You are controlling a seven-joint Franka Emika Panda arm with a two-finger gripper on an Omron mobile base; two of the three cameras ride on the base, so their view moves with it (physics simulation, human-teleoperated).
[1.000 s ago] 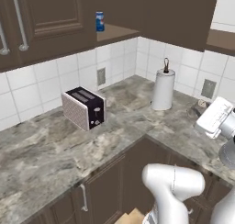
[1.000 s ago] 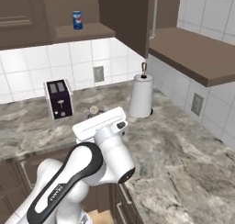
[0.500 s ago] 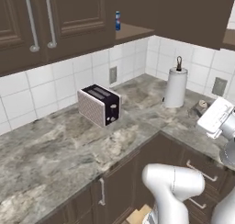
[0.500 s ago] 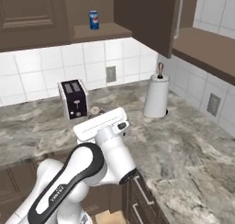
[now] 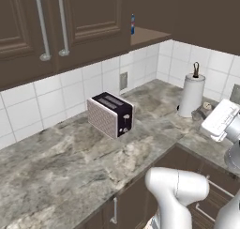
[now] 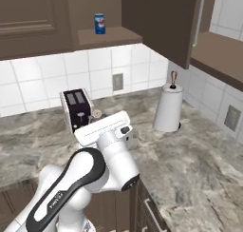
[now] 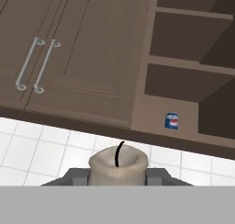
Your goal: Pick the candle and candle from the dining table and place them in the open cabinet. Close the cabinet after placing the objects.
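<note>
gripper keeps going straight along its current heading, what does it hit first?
Judging by the hand view, likely the closed cabinet door, just left of the open shelves. The gripper, holding the beige candle, looks up at that door, with the blue can off to the right. Depth is unclear.

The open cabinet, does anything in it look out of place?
Only the small blue can standing alone on the bottom shelf of the open cabinet. The gripper holds the stubby beige candle below it.
</note>
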